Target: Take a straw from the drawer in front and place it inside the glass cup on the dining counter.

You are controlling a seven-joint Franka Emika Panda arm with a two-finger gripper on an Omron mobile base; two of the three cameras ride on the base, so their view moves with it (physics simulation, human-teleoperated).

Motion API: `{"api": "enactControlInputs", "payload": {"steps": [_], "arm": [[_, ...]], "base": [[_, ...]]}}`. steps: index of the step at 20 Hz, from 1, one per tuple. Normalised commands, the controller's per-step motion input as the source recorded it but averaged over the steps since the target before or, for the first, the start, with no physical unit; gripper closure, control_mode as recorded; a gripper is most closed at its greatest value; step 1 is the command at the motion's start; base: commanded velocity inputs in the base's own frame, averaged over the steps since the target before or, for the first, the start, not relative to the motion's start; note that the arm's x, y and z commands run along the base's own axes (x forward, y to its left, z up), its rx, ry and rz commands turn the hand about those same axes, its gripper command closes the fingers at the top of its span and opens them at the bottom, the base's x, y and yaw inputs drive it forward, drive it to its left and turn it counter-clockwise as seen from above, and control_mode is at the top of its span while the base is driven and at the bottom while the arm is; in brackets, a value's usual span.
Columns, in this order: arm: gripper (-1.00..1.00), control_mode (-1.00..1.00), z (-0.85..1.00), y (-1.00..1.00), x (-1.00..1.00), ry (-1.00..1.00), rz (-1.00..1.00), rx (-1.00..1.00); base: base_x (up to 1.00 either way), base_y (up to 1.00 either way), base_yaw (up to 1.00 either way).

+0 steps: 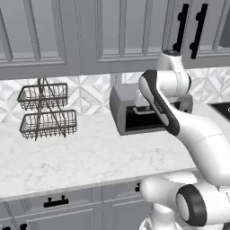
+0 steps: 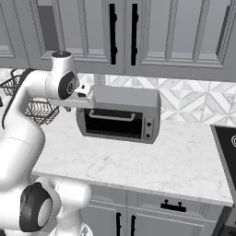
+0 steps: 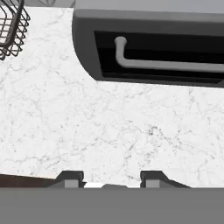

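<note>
Hand view: my jaws point(image 3: 111, 177) stand apart with nothing between them, above the white marble bench point(image 3: 87, 127). Beyond sits the grey toaster oven point(image 3: 153, 48), its bar handle lying across. A two-tier wire basket point(image 1: 45, 110) stands left, seemingly empty. Below the bench edge, the drawer point(image 1: 56, 202) is shut, handle horizontal.

No readable text, labels, brands or numbers on anything here
</note>
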Motion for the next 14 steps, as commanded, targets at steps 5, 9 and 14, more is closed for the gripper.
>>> {"api": "enactControlInputs", "payload": {"steps": [5,9,14], "arm": [[-1.00,1.00,0.00,0.00,0.00,0.00,0.00,0.00],[-1.00,1.00,0.00,0.00,0.00,0.00,0.00,0.00],[-1.00,1.00,0.00,0.00,0.00,0.00,0.00,0.00]], "base": [[-0.54,0.00,0.00],[-0.96,-0.22,0.01],[-0.22,-0.81,0.33]]}}
